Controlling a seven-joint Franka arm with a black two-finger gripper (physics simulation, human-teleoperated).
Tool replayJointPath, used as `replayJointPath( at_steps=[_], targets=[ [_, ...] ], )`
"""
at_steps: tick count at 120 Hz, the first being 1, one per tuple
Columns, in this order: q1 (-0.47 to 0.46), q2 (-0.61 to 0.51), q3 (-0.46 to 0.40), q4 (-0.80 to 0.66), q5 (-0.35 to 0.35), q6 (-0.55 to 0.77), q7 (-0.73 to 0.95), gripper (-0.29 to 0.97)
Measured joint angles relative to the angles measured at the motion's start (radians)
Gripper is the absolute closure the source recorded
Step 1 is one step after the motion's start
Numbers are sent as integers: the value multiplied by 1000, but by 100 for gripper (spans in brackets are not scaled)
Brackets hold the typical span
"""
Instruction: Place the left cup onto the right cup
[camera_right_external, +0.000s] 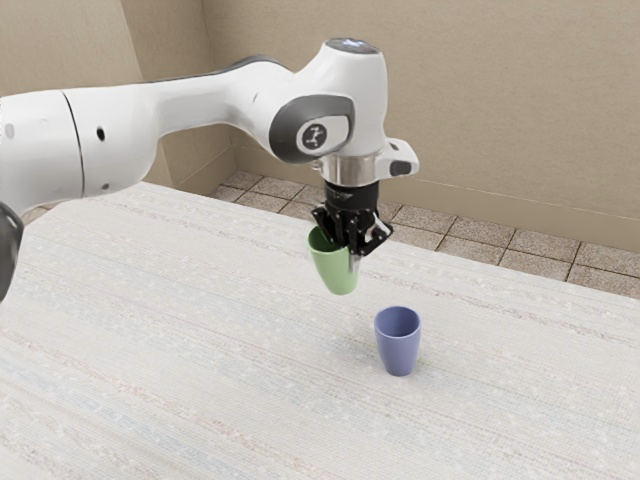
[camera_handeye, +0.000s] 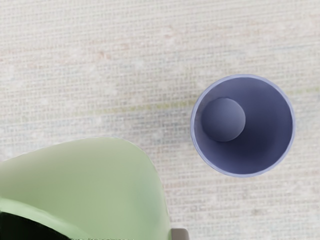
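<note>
Arm: the white arm (camera_right_external: 150, 120) reaches in from the exterior view's left and bends down over the table (camera_right_external: 150, 340), with its hand pointing straight down.
Gripper: the black gripper (camera_right_external: 352, 246) is clamped on the green cup's wall at the rim, on the side toward the exterior view's right. From the side I can see the fingers pinching it.
Green cup: the green cup (camera_right_external: 334, 268) hangs in the air, clear of the table, mouth up and leaning a little. Its base swings toward the exterior view's right.
Blue cup: the blue cup (camera_right_external: 397, 340) stands upright on the table, mouth up, lower than the green cup and to the exterior view's right of it. The two cups do not touch.
Side view alone: it shows the green cup's height above the table, its tilt, and the grip on its rim. It also takes in the tiled floor (camera_right_external: 520, 245) and beige wall (camera_right_external: 480, 90) beyond the table's far edge.
Wrist view alone: it looks straight down into the blue cup (camera_handeye: 267, 150), showing the round rim and the darker circular bottom inside. The green cup (camera_handeye: 85, 185) is a big soft shape close under the hand, beside the blue one rather than over it, with a strip of woven-looking tabletop between them.
</note>
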Motion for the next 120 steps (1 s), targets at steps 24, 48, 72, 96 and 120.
replayJointPath(
  at_steps=[24, 48, 72, 96, 120],
  targets=[
    [-11, 13, -38, 0, 27, -6, -44, 79],
    [-13, 20, -78, 1, 54, -19, -87, 79],
    [-13, 29, -104, 3, 77, -33, -128, 79],
    [-13, 42, -122, 15, 93, -39, -165, 79],
    [-14, 87, -121, 60, 108, -48, -191, 79]
  ],
)
